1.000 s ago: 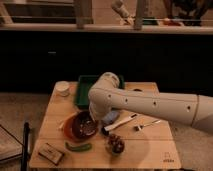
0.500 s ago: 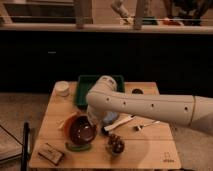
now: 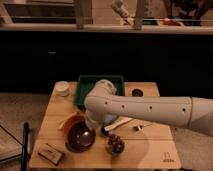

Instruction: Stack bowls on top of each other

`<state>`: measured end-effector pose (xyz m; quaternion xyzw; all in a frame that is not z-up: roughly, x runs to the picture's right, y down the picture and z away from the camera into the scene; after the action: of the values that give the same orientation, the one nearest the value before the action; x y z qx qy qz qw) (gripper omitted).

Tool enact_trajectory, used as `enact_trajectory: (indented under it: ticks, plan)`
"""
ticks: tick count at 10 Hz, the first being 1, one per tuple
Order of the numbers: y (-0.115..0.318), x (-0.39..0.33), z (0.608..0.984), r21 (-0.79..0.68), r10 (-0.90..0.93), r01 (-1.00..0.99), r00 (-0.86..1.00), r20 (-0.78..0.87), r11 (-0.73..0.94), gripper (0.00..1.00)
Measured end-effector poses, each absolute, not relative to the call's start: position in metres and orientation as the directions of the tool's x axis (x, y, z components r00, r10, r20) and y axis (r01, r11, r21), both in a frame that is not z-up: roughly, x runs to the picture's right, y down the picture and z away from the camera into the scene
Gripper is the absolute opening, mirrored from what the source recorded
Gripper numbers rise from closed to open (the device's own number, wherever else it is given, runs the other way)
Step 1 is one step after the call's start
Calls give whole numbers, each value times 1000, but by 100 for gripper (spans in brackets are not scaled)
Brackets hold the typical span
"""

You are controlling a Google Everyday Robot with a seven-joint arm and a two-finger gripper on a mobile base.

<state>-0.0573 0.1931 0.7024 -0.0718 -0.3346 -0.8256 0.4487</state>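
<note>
The glossy dark maroon bowl (image 3: 80,136) sits at the front left of the wooden table (image 3: 150,155). It lies partly over the orange bowl (image 3: 71,123), of which only the rim shows behind it and to its left. My white arm reaches in from the right. The gripper (image 3: 93,125) is at the maroon bowl's far right rim, mostly hidden under the arm's wrist.
A green tray (image 3: 85,82) stands behind the arm, with a white cup (image 3: 62,88) to its left and a small metal cup (image 3: 136,92) to its right. A brown cone-like object (image 3: 115,145), a small box (image 3: 50,153) and a white utensil (image 3: 121,122) lie in front. A black pole (image 3: 25,147) stands at the left.
My arm has swung a little left and down. The maroon bowl has shifted slightly toward the front edge of the table, over the orange bowl.
</note>
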Motion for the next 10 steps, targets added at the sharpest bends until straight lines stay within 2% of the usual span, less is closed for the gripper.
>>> enact_trajectory:
  ticks: [2,10]
  plan:
    - [192,-59,702,491,-711,794,-574,406,-360,0]
    - [156,-75,742,568,-801,790,-486,350,-231,0]
